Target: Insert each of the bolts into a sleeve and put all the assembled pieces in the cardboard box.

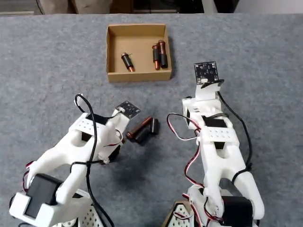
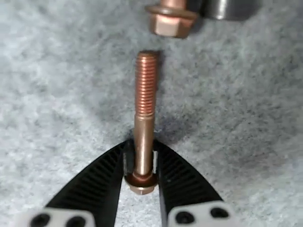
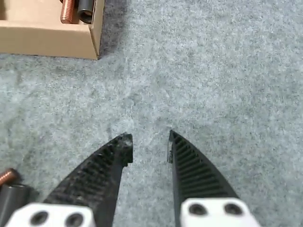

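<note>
Left gripper (image 2: 142, 150) is clamped on a bolt (image 2: 145, 104) near its head, thread pointing at a second bolt (image 2: 170, 21) beside the sleeve (image 2: 231, 7) on the table (image 2: 57, 94), so the tip likely needs swinging square to the sleeve's bore before pushing; right gripper (image 3: 149, 142) hangs apart.

A copper-orange bolt (image 2: 144, 118) is seen at the centre of the left wrist view, flanked by black, ribbed jaws. In the high view, the sleeve (image 1: 154, 126) at mid-frame is coloured black and the cardboard box (image 1: 115, 47) at upper centre plain tan. The tabletop (image 1: 52, 61) is covered in mottled grey.
</note>
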You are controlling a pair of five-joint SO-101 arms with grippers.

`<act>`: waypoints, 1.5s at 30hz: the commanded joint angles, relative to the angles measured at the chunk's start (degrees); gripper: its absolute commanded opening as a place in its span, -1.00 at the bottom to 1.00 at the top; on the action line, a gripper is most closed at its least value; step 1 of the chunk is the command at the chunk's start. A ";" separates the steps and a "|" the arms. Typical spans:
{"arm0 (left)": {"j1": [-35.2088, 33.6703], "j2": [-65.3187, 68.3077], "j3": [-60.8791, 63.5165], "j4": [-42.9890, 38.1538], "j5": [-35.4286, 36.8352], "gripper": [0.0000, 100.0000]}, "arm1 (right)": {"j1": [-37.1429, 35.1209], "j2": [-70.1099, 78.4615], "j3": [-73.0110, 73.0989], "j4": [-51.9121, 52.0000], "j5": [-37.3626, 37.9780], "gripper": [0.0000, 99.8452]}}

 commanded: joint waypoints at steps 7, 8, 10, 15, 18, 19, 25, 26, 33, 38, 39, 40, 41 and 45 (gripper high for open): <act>-2.46 -6.73 -15.74 19.34 -25.32 -0.97 | 0.92 -1.27 0.04 -1.23 -0.62 -0.75; -3.87 -7.96 -17.76 21.36 -30.24 -0.97 | 0.92 -1.27 0.22 -1.23 -0.62 -0.75; -6.95 -9.36 -21.01 23.30 -40.62 -0.97 | 0.92 -1.27 0.92 -1.41 -0.62 -0.75; -15.47 -8.92 -22.68 19.60 -66.73 -0.97 | 1.10 -1.27 1.36 -1.41 -0.62 -0.75; -19.34 -4.88 -21.89 10.55 -71.82 -0.97 | 1.10 -1.27 1.36 -1.41 -0.62 -0.75; -20.13 -2.68 -22.15 7.65 -71.65 -0.97 | 1.10 -1.27 1.36 -1.41 -0.62 -0.75; -21.71 10.33 -28.13 1.93 -72.18 -0.97 | 0.92 -1.19 1.45 -1.41 -0.62 -0.75; -21.71 12.09 -29.89 1.93 -72.18 -0.97 | 0.92 -1.19 1.45 -1.41 -0.62 -0.75; -20.75 23.25 -37.80 2.11 -71.74 -0.96 | 0.92 2.24 2.24 -8.79 -0.44 -0.75; -21.36 24.40 -44.22 10.46 -71.38 -0.86 | 0.66 3.30 1.45 -8.44 -0.35 -0.75; -21.54 24.40 -46.68 13.01 -70.07 -0.78 | 0.66 3.30 1.01 -7.47 -0.35 -0.75; -21.63 24.92 -49.32 15.38 -68.92 -0.67 | 0.66 3.30 0.48 -5.80 -0.35 -0.75; -21.98 25.01 -51.69 17.14 -67.96 -0.57 | 0.57 3.30 -0.22 -3.78 -0.35 -0.75; -22.95 25.71 -55.82 20.40 -67.25 -0.39 | -0.22 2.86 -4.97 6.77 -0.35 -0.75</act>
